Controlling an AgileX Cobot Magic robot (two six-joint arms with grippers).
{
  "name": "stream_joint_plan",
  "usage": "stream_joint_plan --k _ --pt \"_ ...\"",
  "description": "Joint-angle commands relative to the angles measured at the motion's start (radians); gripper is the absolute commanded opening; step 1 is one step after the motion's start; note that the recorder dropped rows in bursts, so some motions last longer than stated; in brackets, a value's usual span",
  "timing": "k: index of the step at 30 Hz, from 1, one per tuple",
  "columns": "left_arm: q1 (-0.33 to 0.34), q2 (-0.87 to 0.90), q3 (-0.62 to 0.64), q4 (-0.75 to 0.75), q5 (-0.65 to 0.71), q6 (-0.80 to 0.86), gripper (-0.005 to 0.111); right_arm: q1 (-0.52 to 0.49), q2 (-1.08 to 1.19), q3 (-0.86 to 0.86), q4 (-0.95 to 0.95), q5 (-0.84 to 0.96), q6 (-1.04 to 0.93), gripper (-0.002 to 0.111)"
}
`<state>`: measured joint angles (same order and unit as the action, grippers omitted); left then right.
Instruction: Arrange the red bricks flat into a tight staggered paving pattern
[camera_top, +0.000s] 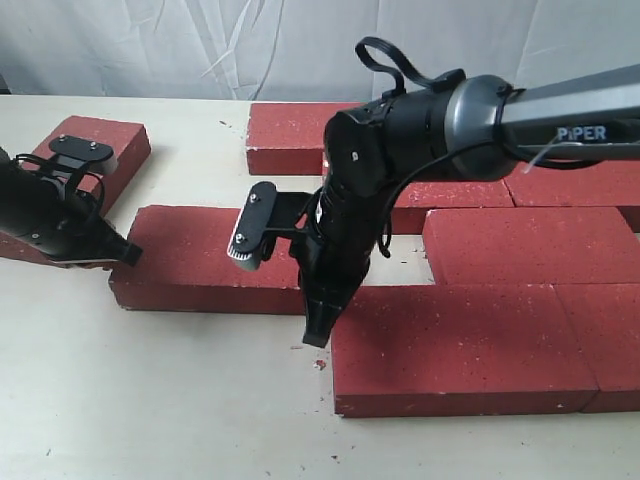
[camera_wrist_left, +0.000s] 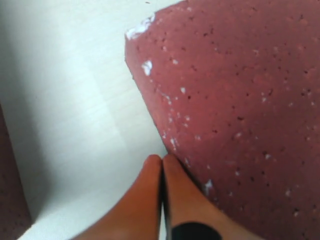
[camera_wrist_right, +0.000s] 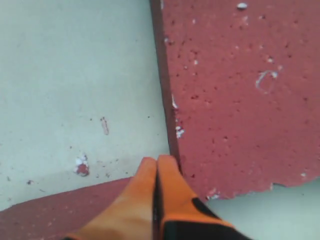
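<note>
The exterior view showed the red bricks (camera_top: 450, 345) lying flat on the pale table (camera_top: 150, 400). Most were packed in staggered rows on the right, where the frame cut off the outermost ones. The right arm (camera_top: 560, 115) hid part of the middle rows. A left-hand brick (camera_top: 190, 265) lay beside the packed group, its right end lost behind that arm. A lone brick (camera_top: 110, 140) sat apart at far left, partly covered by the left arm. The right gripper (camera_top: 317, 335) pointed down at the table just beside the left end of the front row. The left gripper (camera_top: 125, 255) hung beside the left end of the left-hand brick. From here each tip read as one dark wedge, and the state of the jaws was hard to make out.

The left wrist view made that plain. The orange fingers (camera_wrist_left: 142, 200) were pressed together with nothing between them, their tips at the edge of a speckled brick face (camera_wrist_left: 240, 100) with a white-chipped corner. Whether they touched it could not be told. A blurred sliver of another brick (camera_wrist_left: 10, 190) was cut off at the frame edge.

The right wrist view likewise showed its orange finger pair (camera_wrist_right: 132, 205) closed and empty, tips just beside the side of a flecked brick (camera_wrist_right: 240, 90). A cut-off brick corner (camera_wrist_right: 60, 210) lay near the fingers. A small red-and-white crumb (camera_wrist_right: 81, 165) rested on the table, barely a speck in the exterior view.
</note>
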<state>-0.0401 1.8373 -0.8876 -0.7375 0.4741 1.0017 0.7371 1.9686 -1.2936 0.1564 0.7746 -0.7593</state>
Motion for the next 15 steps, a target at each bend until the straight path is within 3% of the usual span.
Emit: stream_joint_plan --k 1,15 --pt "-0.011 0.004 -0.002 -0.016 0.000 0.004 0.000 0.000 -0.078 0.001 0.022 -0.018 0.086 0.000" --pt "-0.011 0.004 -0.002 -0.003 0.000 0.004 0.000 0.000 -0.121 0.001 0.105 0.071 0.177 0.000"
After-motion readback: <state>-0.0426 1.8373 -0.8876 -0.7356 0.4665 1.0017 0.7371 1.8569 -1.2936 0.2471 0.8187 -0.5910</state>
